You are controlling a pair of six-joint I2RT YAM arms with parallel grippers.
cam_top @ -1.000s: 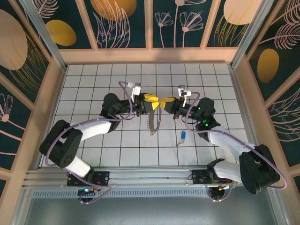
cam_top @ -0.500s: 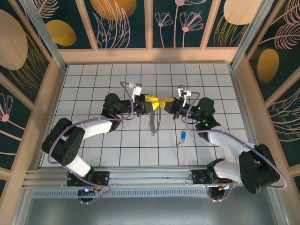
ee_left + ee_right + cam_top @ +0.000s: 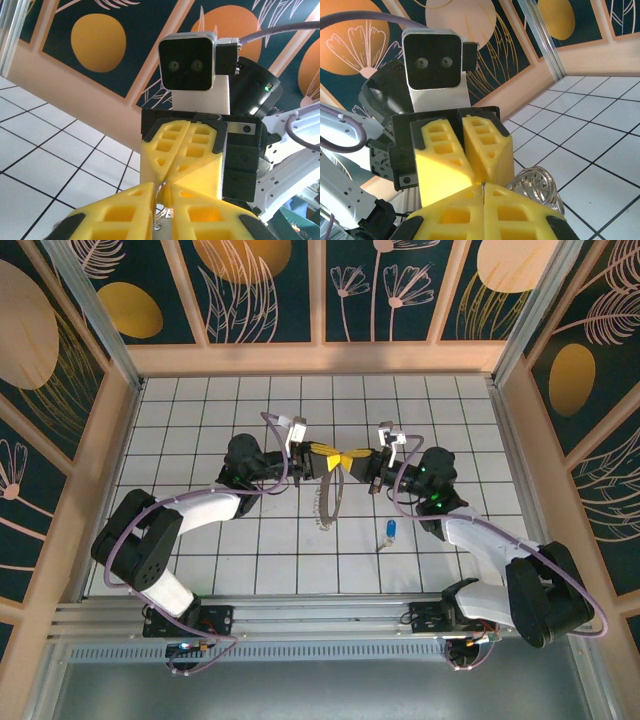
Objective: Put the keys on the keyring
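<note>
The keyring (image 3: 328,502), a thin silvery loop strung with small pale pieces, hangs on edge above the tiled floor between both grippers. My left gripper (image 3: 322,459) is closing on its wire from the left; the thin wire (image 3: 161,192) runs between the yellow pads (image 3: 125,210). My right gripper (image 3: 352,458) is shut on the same wire from the right, tip to tip with the left. In the right wrist view the ring's silvery pieces (image 3: 535,186) hang just beside the closed pads (image 3: 520,212). The blue-headed key (image 3: 389,531) lies on the floor, below and right of the ring.
Wooden walls (image 3: 320,358) with dark flower panels box in the white tiled floor (image 3: 200,400). Both arms bend inward from their bases at the near rail (image 3: 320,615). Open tiles lie behind the grippers and at the front left.
My left gripper's jaws have closed in on the ring wire, and the left wrist has barely shifted. The right gripper and the key stayed put.
</note>
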